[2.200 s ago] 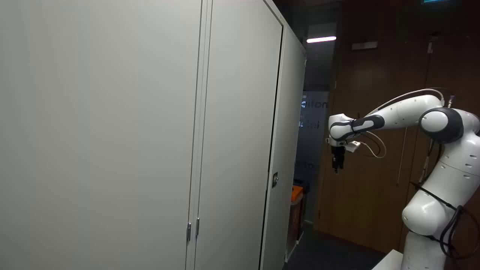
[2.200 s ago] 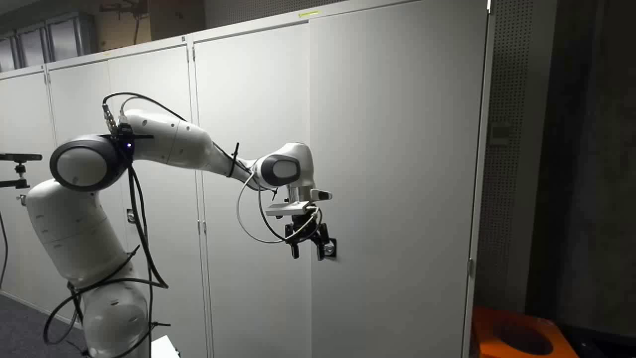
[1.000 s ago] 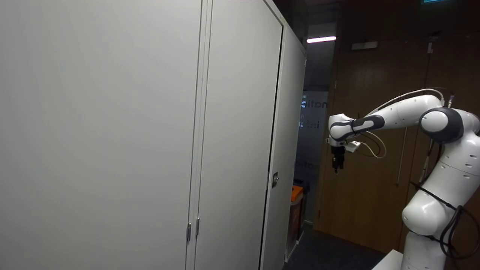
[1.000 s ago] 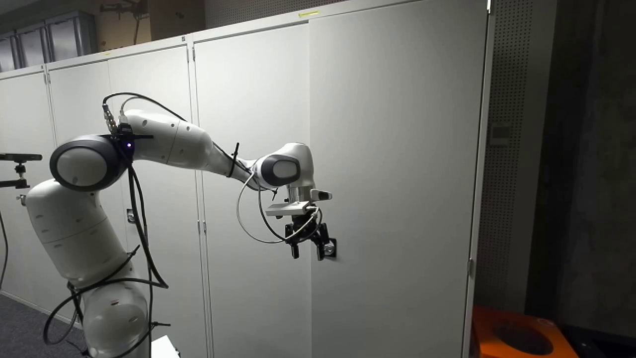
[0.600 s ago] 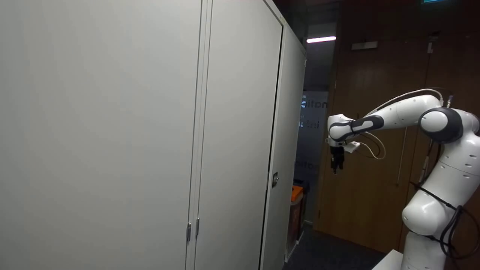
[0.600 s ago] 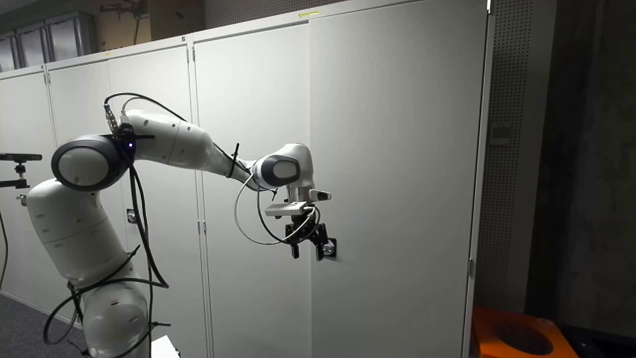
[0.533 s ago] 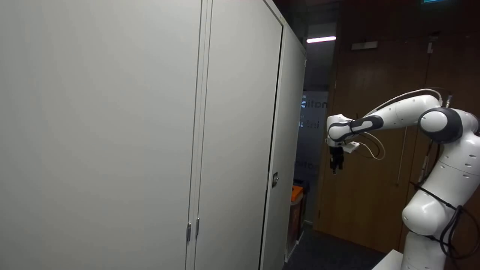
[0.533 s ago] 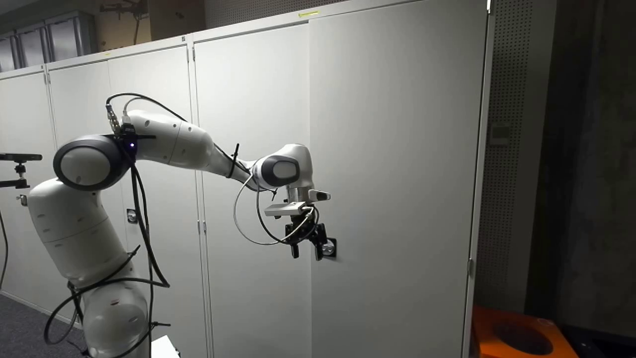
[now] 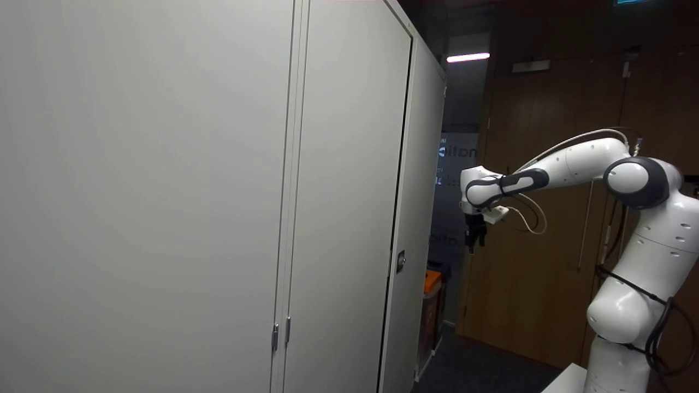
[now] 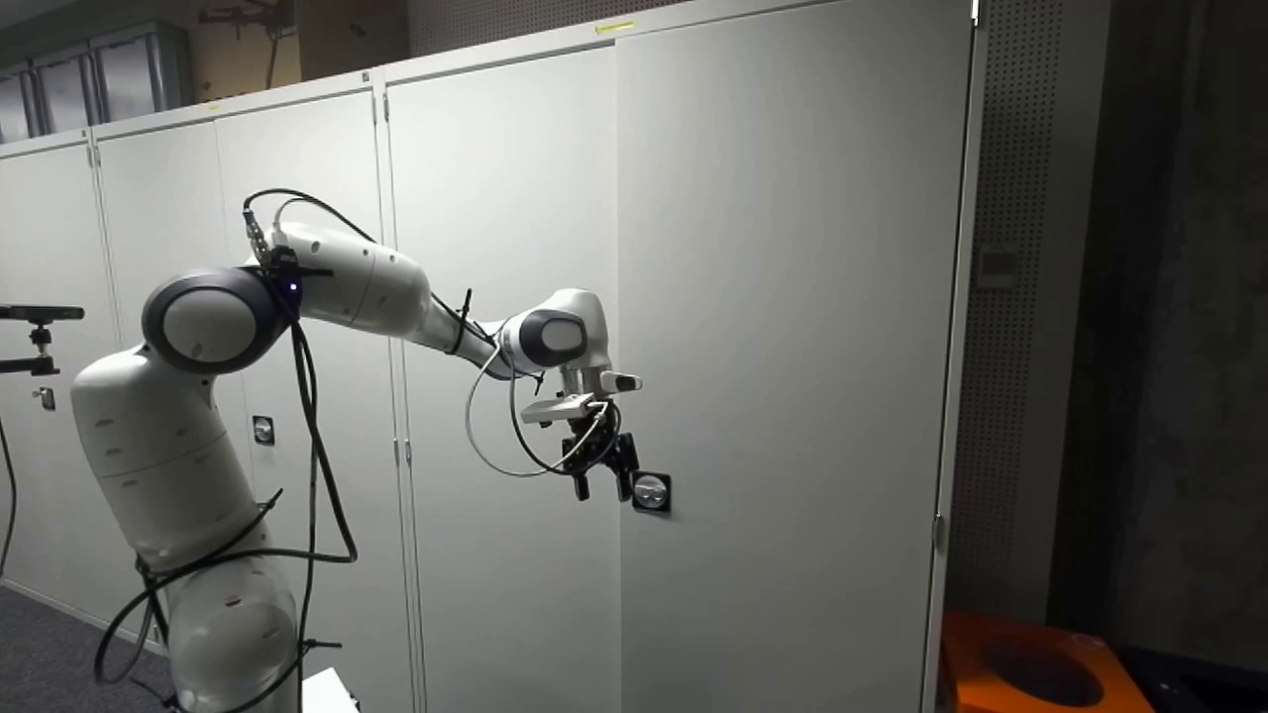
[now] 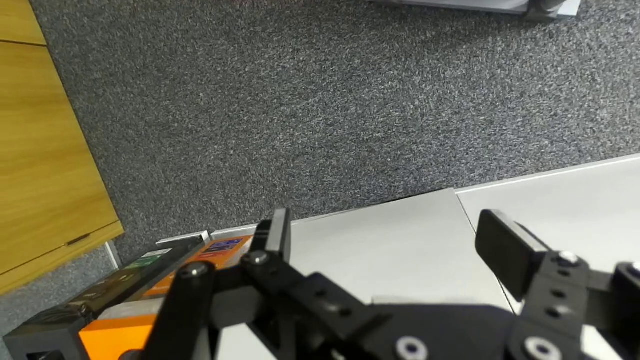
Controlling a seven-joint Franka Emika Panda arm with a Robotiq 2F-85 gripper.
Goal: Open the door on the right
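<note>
The door on the right is a tall light-grey metal cabinet door, seen in both exterior views [image 9: 421, 164] [image 10: 792, 297] and in the wrist view [image 11: 390, 255]. It looks shut or nearly so; its perforated inner face is hidden. Its small dark latch with a round silver knob [image 10: 651, 491] sits at mid-height near the left edge, and also shows edge-on [image 9: 401, 262]. My gripper [image 9: 475, 245] points down, open and empty, in front of the cabinet with a gap to it. In an exterior view its fingers [image 10: 603, 493] appear just left of the latch. The wrist view shows the fingers [image 11: 390, 232] wide apart.
A wider plain grey door [image 9: 349, 191] adjoins on the left, with slim vertical handles [image 9: 288, 329] further along. An orange-topped bin [image 10: 1035, 663] stands past the cabinet's right end. Grey carpet [image 11: 300, 110] lies below. A wooden door [image 9: 535, 262] stands behind the arm.
The arm was nearly still, then moved towards the cabinet. In an exterior view the gripper shifted slightly left, uncovering more of the latch. The gripper stayed open and the door did not move.
</note>
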